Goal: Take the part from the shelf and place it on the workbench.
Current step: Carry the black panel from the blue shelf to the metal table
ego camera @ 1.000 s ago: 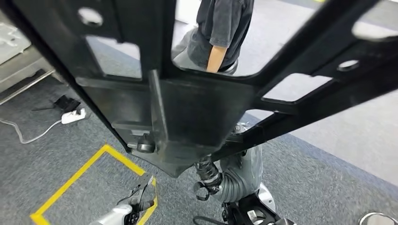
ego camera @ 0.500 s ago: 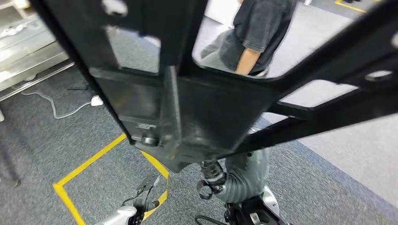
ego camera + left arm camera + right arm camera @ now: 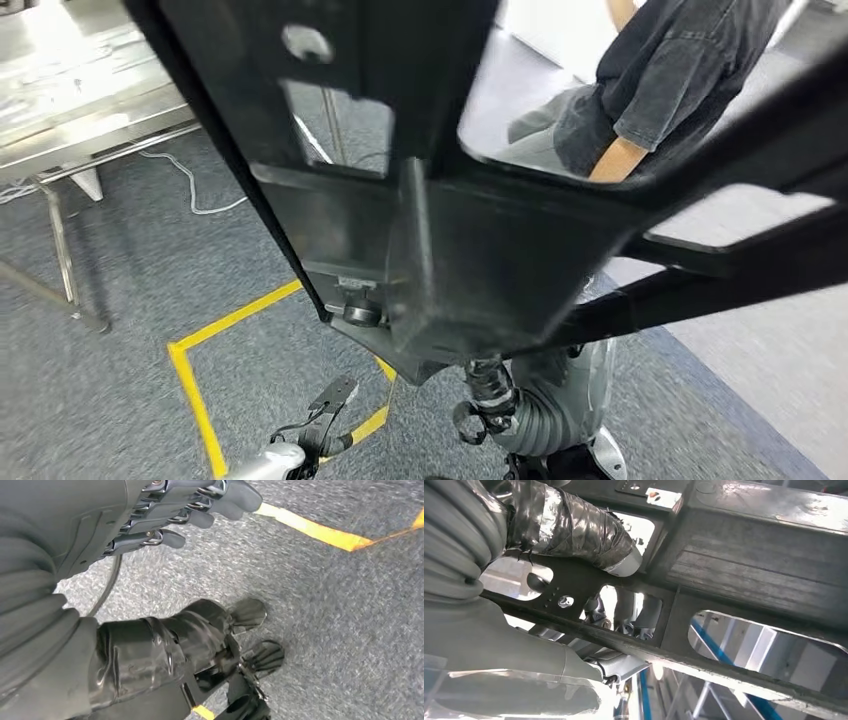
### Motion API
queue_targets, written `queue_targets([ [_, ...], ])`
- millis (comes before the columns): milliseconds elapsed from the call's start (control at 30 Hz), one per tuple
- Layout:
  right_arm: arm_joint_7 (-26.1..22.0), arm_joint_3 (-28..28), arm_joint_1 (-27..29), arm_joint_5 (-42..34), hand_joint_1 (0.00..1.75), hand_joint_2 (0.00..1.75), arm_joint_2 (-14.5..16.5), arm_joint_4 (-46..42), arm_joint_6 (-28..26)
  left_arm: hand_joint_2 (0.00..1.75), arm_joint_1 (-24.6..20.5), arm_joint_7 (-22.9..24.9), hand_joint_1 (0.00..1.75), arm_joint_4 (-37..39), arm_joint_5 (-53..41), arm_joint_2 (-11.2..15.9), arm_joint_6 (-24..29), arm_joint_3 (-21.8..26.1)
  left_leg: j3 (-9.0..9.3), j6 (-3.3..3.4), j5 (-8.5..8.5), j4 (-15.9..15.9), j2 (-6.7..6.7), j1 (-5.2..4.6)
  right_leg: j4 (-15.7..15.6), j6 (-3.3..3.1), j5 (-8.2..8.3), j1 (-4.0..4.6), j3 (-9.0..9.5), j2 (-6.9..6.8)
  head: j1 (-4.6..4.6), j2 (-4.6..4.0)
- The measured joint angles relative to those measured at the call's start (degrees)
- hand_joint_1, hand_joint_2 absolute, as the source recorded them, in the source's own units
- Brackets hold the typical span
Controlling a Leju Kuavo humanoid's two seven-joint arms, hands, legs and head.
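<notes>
No writing was legible. The right hand point(image 3: 589, 555) gripped the black part point(image 3: 450, 250), apparently through a cutout; the left hand point(image 3: 175, 510) hung empty, fingers loosely apart.

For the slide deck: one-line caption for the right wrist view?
Right hand grips the large black frame part, fingers through a cutout, seen from below.

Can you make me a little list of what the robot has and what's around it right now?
Held thing: big black part with cut-out holes
Holding hand: right hand, thumb and fingers around a bar of the part
Other hand: left hand, holding nothing, hanging over the floor
Floor: grey carpet with yellow tape lines
Nearby: metal table; a person in a dark shirt
</notes>
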Motion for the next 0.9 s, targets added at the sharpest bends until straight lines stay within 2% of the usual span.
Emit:
queue_targets([
  [33, -0.1, 0.0, 0.2, -0.1, 1.75, 1.75, -0.1, -0.1, -0.1, 1.75, 0.1, 0.0, 0.0, 0.0, -0.1, 0.0, 0.1, -0.2, -0.2, -0.35, 0.11, -0.1, -0.65, 0.11, -0.4, -0.21, -0.21, 0.08, 0.24, 0.24, -0.02, 0.0],
  [67, -0.2, 0.0, 0.3, -0.3, 1.75, 1.75, -0.2, -0.1, -0.2, 1.75, 0.1, 0.0, 0.0, 0.0, -0.2, -0.1, 0.1, -0.5, -0.33, -0.74, 0.26, -0.2, -1.32, 0.24, -0.6, -0.47, -0.09, 0.13, 0.4, -0.35, -0.02, 0.0],
  [100, -0.3, 0.0, 0.3, -0.6, 1.75, 1.75, -0.2, -0.1, -0.2, 1.75, 0.3, 0.1, 0.0, 0.0, -0.2, -0.1, 0.2, -0.7, -0.48, -1.04, 0.21, -0.1, -1.07, 0.31, -0.9, -0.81, 0.03, 0.11, 0.59, -1.07, -0.04, 0.0],
  [133, -0.6, 0.0, 0.3, -1.1, 1.75, 1.75, -0.3, -0.1, 0.0, 1.75, 0.3, 0.3, 0.0, 0.0, 0.0, -0.1, 0.3, -0.9, -0.8, -1.33, -0.22, 0.5, 0.02, 0.23, -1.2, -1.15, 0.15, 0.05, 0.83, -1.78, -0.12, 0.01],
  [167, -1.0, 0.0, 0.3, -1.8, 1.75, 1.75, -0.3, -0.1, 0.4, 1.75, 0.3, 0.4, 0.0, 0.0, 0.4, -0.1, 0.4, -1.0, -1.63, -1.57, -1.24, 2.2, 1.75, 0.14, -1.5, -1.52, 0.23, -0.01, 1.08, -2.61, -0.27, 0.01],
  [200, -1.6, 0.0, 0.3, -2.6, 1.75, 1.75, -0.3, -0.1, 0.9, 1.75, 0.3, 0.6, 0.0, 0.0, 1.1, 0.0, 0.5, -1.0, -2.97, -1.76, -2.71, 4.9, 3.8, 0.12, -1.6, -1.81, 0.23, 0.04, 1.27, -3.48, -0.42, 0.0],
  [233, -2.3, 0.0, 0.3, -3.6, 1.75, 1.75, -0.3, 0.0, 1.4, 1.75, 0.3, 0.7, 0.0, 0.0, 1.9, 0.0, 0.5, -1.0, -4.74, -2.01, -4.34, 8.4, 5.2, 0.11, -1.7, -2.02, 0.15, 0.13, 1.37, -4.32, -0.54, -0.01],
  [267, -3.0, 0.0, 0.3, -4.5, 1.75, 1.75, -0.3, 0.2, 2.0, 1.75, 0.3, 0.8, 0.0, 0.0, 2.6, 0.0, 0.6, -1.0, -6.59, -2.22, -5.65, 11.8, 5.86, 0.19, -1.7, -2.2, 0.04, 0.19, 1.4, -5.23, -0.63, -0.01],
  [300, -3.7, 0.0, 0.3, -5.4, 1.75, 1.75, -0.3, 0.4, 2.5, 1.75, 0.5, 0.8, 0.0, 0.0, 3.2, 0.0, 0.7, -1.0, -7.84, -2.38, -6.14, 14.1, 6.12, 0.29, -1.6, -2.23, -0.06, 0.21, 1.42, -6.06, -0.64, -0.01],
  [333, -4.4, 0.0, 0.3, -6.2, 1.75, 1.75, -0.3, 0.6, 2.9, 1.75, 0.6, 0.9, 0.0, 0.0, 3.4, 0.2, 0.8, -1.0, -8.12, -2.51, -5.65, 14.4, 6.3, 0.37, -1.6, -2.21, -0.2, 0.2, 1.47, -6.9, -0.65, 0.0],
  [367, -5.1, 0.0, 0.4, -6.9, 1.75, 1.75, -0.3, 0.8, 3.4, 1.75, 0.8, 0.8, 0.0, 0.0, 3.5, 0.3, 0.9, -1.0, -7.21, -2.57, -4.24, 12.6, 6.65, 0.44, -1.5, -2.11, -0.38, 0.19, 1.56, -7.7, -0.66, 0.0],
  [400, -5.7, 0.0, 0.4, -7.3, 1.75, 1.75, -0.2, 1.0, 3.7, 1.75, 0.9, 0.8, 0.0, 0.0, 3.5, 0.4, 1.0, -1.0, -5.34, -2.54, -2.36, 9.1, 7.51, 0.46, -1.4, -1.95, -0.61, 0.18, 1.72, -8.45, -0.67, 0.0],
  [433, -6.0, 0.0, 0.4, -7.6, 1.75, 1.75, -0.2, 1.2, 4.0, 1.75, 0.9, 0.8, 0.0, 0.0, 3.5, 0.4, 1.2, -1.0, -3.28, -2.43, -1.06, 5.4, 8.92, 0.21, -1.3, -1.7, -0.89, 0.28, 1.89, -9.16, -0.68, 0.0],
  [500, -6.2, 0.0, 0.3, -7.9, 1.75, 1.75, -0.1, 1.6, 4.5, 1.75, 0.7, 0.8, 0.0, 0.0, 3.7, 0.3, 1.5, -1.0, -0.77, -1.79, 0.05, 0.7, 10.68, -0.22, -1.0, -1.14, -1.41, 0.61, 2.23, -10.36, -0.54, 0.01],
  [533, -6.2, 0.0, 0.3, -7.9, 1.75, 1.75, 0.0, 1.8, 4.6, 1.75, 0.6, 0.9, 0.0, 0.0, 3.9, 0.2, 1.6, -1.0, -0.56, -1.43, -0.21, 0.1, 10.66, -0.47, -1.1, -0.84, -1.57, 0.8, 2.4, -10.94, -0.44, 0.01],
  [600, -6.2, 0.0, 0.2, -7.9, 1.75, 1.75, 0.1, 2.1, 4.7, 1.75, 0.6, 1.0, 0.0, 0.0, 4.1, 0.2, 1.7, -1.0, -0.4, -0.71, -0.08, -0.2, 9.2, -0.39, -1.2, -0.25, -1.9, 0.83, 2.87, -11.97, -0.29, 0.0],
  [633, -6.2, 0.0, 0.1, -8.0, 1.75, 1.75, 0.2, 2.3, 4.7, 1.75, 0.6, 1.1, 0.0, 0.0, 4.2, 0.2, 1.7, -1.0, -0.12, -0.39, 0.0, -0.5, 8.5, -0.26, -0.9, 0.09, -2.36, 0.73, 3.0, -11.38, -0.21, 0.0],
  [700, -6.2, 0.0, 0.0, -8.0, 1.75, 1.75, 0.2, 2.4, 4.8, 1.75, 0.5, 1.2, 0.0, 0.0, 4.4, 0.2, 1.7, -1.0, 0.43, 0.23, 0.27, -1.0, 7.2, 0.12, 2.8, 0.56, -4.67, 0.39, 1.63, -8.47, 0.07, 0.01],
  [733, -6.1, 0.0, -0.1, -8.0, 1.75, 1.75, 0.2, 2.5, 4.8, 1.75, 0.4, 1.2, 0.0, 0.0, 4.5, 0.2, 1.7, -1.0, 0.5, 0.41, 0.29, -1.1, 6.53, 0.1, 6.3, 0.67, -6.31, 0.27, -0.03, -6.7, 0.26, 0.01],
  [767, -6.1, 0.0, 0.0, -8.0, 1.75, 1.75, 0.2, 2.7, 4.8, 1.75, 0.4, 1.2, 0.0, 0.0, 4.5, 0.2, 1.7, -1.0, 0.5, 0.57, 0.31, -1.1, 5.82, 0.07, 10.0, 0.73, -7.76, 0.21, -2.07, -5.79, 0.38, 0.01],
  [800, -6.1, 0.0, 0.0, -7.9, 1.75, 1.75, 0.2, 2.8, 4.8, 1.75, 0.4, 1.2, 0.0, 0.0, 4.4, 0.2, 1.6, -1.0, 0.49, 0.65, 0.29, -1.0, 5.0, 0.03, 13.0, 0.78, -8.48, 0.19, -3.82, -5.36, 0.48, 0.0],
  [833, -6.1, 0.0, 0.0, -7.8, 1.75, 1.75, 0.2, 3.0, 4.8, 1.75, 0.4, 1.2, 0.0, 0.0, 4.2, 0.1, 1.5, -1.0, 0.49, 0.68, 0.28, -1.0, 4.15, -0.01, 14.1, 0.78, -8.12, 0.19, -4.8, -5.15, 0.51, 0.0],
  [867, -6.1, 0.0, -0.1, -7.7, 1.75, 1.75, 0.2, 3.1, 4.7, 1.75, 0.5, 1.2, 0.0, 0.0, 3.9, 0.1, 1.5, -1.0, 0.51, 0.67, 0.26, -0.9, 3.28, -0.04, 13.1, 0.7, -6.68, 0.17, -4.73, -4.99, 0.54, 0.0],
  [900, -6.1, 0.0, -0.2, -7.4, 1.75, 1.75, 0.3, 3.2, 4.7, 1.75, 0.5, 1.1, 0.0, 0.0, 3.5, 0.1, 1.5, -1.0, 0.53, 0.63, 0.23, -0.8, 2.4, -0.04, 10.2, 0.53, -4.49, 0.13, -3.66, -4.62, 0.57, 0.0],
])
